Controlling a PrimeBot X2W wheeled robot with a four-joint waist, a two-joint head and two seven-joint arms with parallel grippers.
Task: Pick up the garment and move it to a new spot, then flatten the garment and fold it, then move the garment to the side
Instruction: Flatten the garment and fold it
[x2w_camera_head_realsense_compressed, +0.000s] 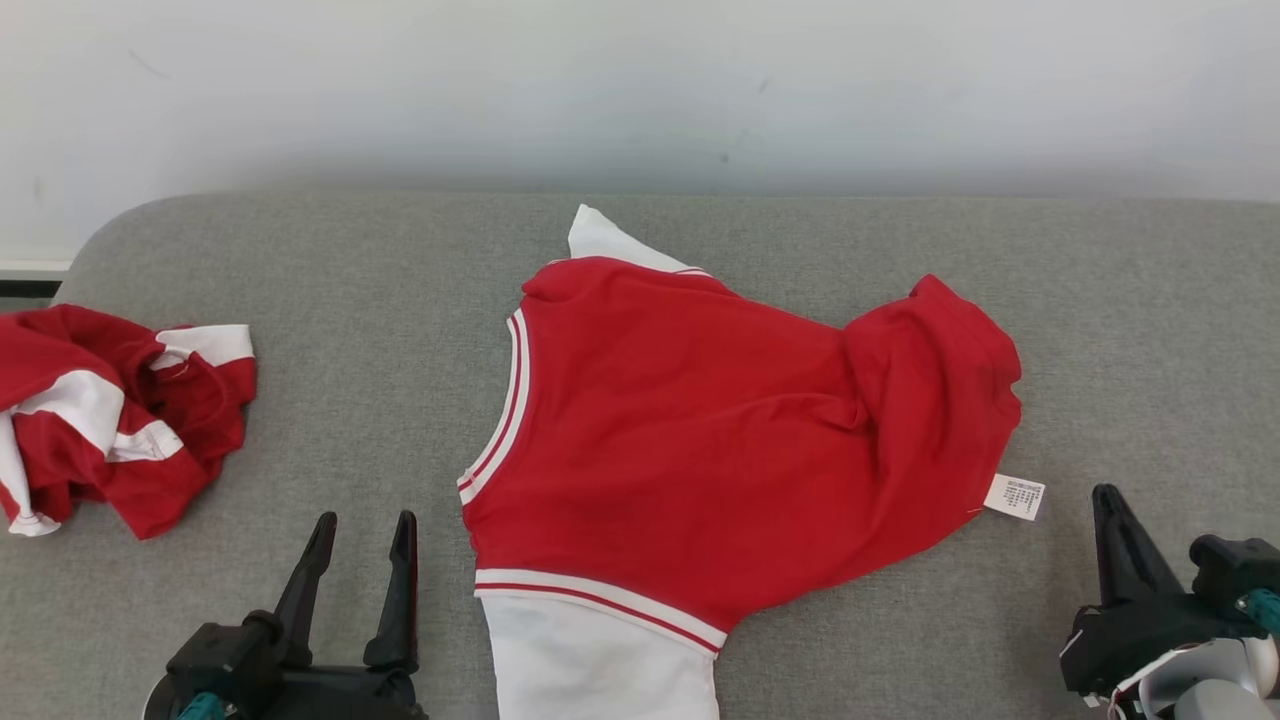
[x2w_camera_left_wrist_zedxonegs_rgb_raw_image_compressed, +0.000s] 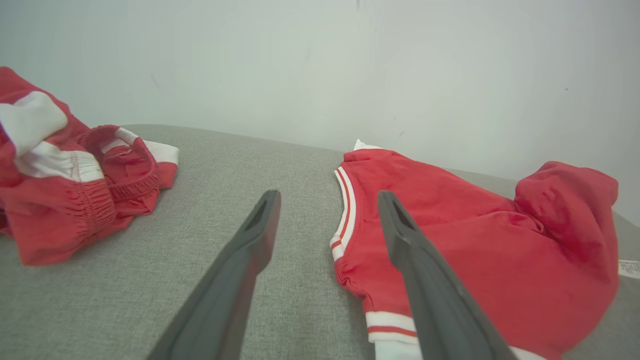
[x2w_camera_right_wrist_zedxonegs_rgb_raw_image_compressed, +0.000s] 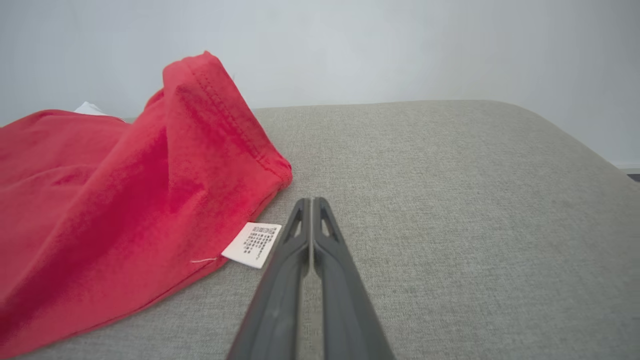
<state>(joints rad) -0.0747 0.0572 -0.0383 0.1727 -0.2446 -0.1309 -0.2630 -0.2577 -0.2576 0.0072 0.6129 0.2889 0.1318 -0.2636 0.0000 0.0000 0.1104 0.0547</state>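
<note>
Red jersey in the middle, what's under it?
The red jersey lies on the grey cushion; a white fabric tip pokes out from beneath its far edge. Anything else under it is covered.

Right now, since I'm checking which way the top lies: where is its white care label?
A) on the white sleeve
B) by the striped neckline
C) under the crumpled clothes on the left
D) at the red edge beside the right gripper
D: the care label sticks out from the edge of the red top, close beside the tips of the shut right gripper.
</note>
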